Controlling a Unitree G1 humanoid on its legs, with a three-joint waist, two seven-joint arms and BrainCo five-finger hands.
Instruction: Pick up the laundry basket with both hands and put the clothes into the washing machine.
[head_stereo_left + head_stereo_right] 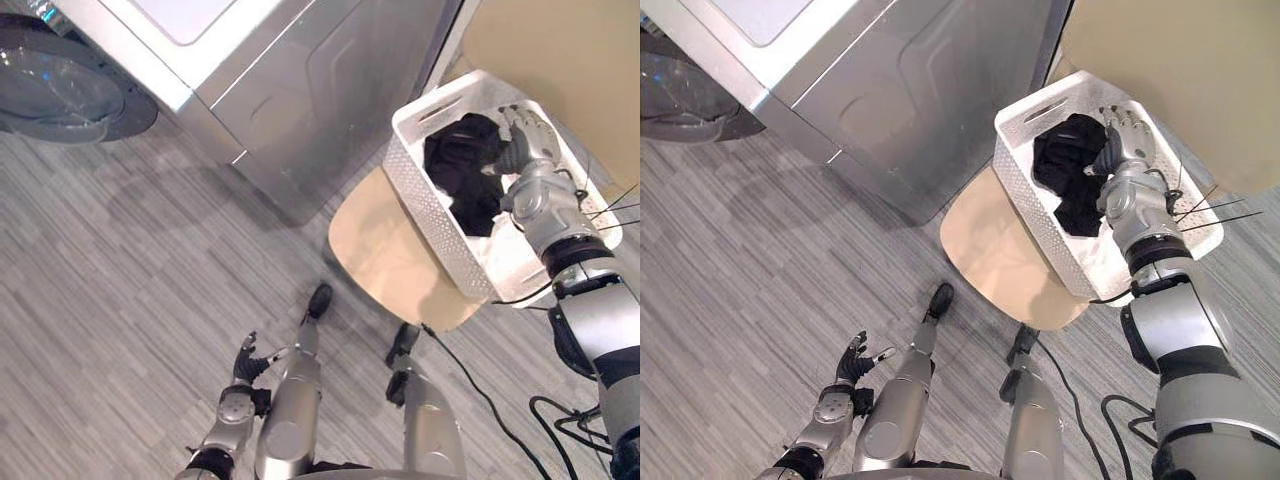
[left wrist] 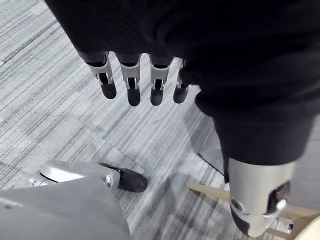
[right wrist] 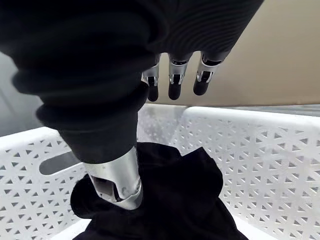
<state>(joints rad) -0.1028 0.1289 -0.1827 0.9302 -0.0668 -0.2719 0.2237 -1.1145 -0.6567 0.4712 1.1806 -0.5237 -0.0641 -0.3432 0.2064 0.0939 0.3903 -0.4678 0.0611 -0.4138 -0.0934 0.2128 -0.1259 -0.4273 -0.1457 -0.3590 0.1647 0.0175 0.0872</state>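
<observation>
A white perforated laundry basket (image 1: 432, 218) stands on a round pale wooden stool (image 1: 385, 255) beside the silver washing machine (image 1: 300, 90). Black clothes (image 1: 465, 170) lie bunched inside it. My right hand (image 1: 525, 135) reaches into the basket from above, just over the clothes. In the right wrist view its fingers (image 3: 173, 85) are straight and point at the far basket wall (image 3: 260, 150), while its thumb (image 3: 117, 185) touches the black cloth (image 3: 170, 200). Nothing is gripped. My left hand (image 1: 245, 365) hangs low over the floor, far from the basket, with its fingers (image 2: 132, 82) relaxed and empty.
The washer's round glass door (image 1: 60, 90) stands open at the upper left. Grey striped flooring (image 1: 130, 280) spreads between the machine and me. A beige panel (image 1: 560, 50) rises behind the basket.
</observation>
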